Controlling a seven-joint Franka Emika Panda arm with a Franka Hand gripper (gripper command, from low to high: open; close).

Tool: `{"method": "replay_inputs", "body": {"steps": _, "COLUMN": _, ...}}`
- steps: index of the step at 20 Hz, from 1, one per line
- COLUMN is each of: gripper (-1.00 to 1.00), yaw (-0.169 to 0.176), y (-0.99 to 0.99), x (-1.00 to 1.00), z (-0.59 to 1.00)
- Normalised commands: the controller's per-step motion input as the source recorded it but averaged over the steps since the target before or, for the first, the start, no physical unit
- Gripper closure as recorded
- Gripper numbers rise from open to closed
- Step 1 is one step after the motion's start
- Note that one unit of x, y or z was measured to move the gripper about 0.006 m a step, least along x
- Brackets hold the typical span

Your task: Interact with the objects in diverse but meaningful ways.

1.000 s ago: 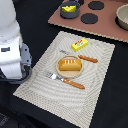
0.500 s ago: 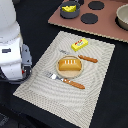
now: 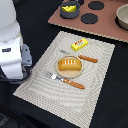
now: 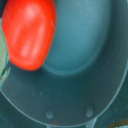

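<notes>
Your wrist camera is looking straight down into a grey-blue pot (image 4: 75, 65), and a red tomato (image 4: 29, 33) is filling one corner of that picture, sitting against the pot's inner wall with the rest of the round floor lying bare. Two rivets are showing on the wall nearest the lens. The claw's fingers are not showing clearly in either picture, so you cannot tell whether it is open or closed, or whether it is holding the tomato.

In the exterior view, the arm (image 3: 12, 40) is standing at the left edge, and its upper end is running out of frame. Just beside it, the woven placemat (image 3: 100, 70) is lying at a slant on the dark table. The bread (image 3: 69, 65) is resting at the mat's middle, with a knife (image 3: 88, 58) on its far side and a fork (image 3: 66, 80) on its near side, each close to the loaf. The butter (image 3: 79, 44) is lying near the mat's far edge. The mat's right half is offering open room.

Beyond the mat, a brown stove board (image 3: 107, 22) is carrying two black burners, a small pot (image 3: 69, 11) with something yellow inside, and another pot (image 3: 122, 17) cut by the right edge.
</notes>
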Motion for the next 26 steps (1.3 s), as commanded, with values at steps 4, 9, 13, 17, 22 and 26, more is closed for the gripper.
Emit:
{"method": "replay_inputs", "body": {"steps": 4, "gripper": -1.0, "yaw": -0.024, "y": -0.18, "x": 0.33, "z": 0.16}}
{"method": "replay_inputs", "body": {"steps": 9, "gripper": -1.0, "yaw": -0.036, "y": -0.33, "x": 0.2, "z": -0.03}}
{"method": "replay_inputs", "body": {"steps": 13, "gripper": -1.0, "yaw": -0.018, "y": -0.39, "x": 0.1, "z": -0.17}}
{"method": "replay_inputs", "body": {"steps": 17, "gripper": -1.0, "yaw": 0.0, "y": -0.3, "x": 0.0, "z": -0.3}}
{"method": "replay_inputs", "body": {"steps": 22, "gripper": -1.0, "yaw": 0.0, "y": -0.15, "x": -0.03, "z": -0.39}}
{"method": "replay_inputs", "body": {"steps": 26, "gripper": -1.0, "yaw": 0.0, "y": -0.03, "x": -0.04, "z": -0.46}}
